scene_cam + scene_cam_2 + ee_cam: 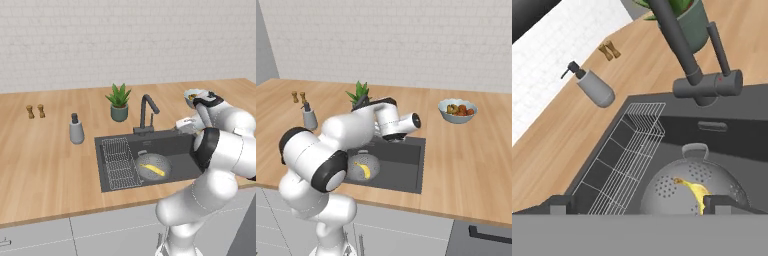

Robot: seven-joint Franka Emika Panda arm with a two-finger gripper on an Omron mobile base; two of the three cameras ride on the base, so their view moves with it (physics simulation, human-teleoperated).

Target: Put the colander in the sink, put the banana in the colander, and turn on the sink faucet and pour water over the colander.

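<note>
While tool point(640, 204) open; colander point(694, 187) mid-sink point(747, 137)

Perforated grey metal colander point(694, 187), matt dark sink point(175, 146), wire rack point(629, 160), wood-grain counter point(45, 160).

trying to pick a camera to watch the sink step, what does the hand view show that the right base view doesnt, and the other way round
Hand view alone: the wire rack standing in the sink's left part, and the faucet base with its side lever up close.

Right base view alone: the fruit bowl on the counter right of the sink, and the arm stretched over the basin.

Both: the colander in the sink with the banana inside, the soap dispenser, the potted plant and two small wooden shakers.
</note>
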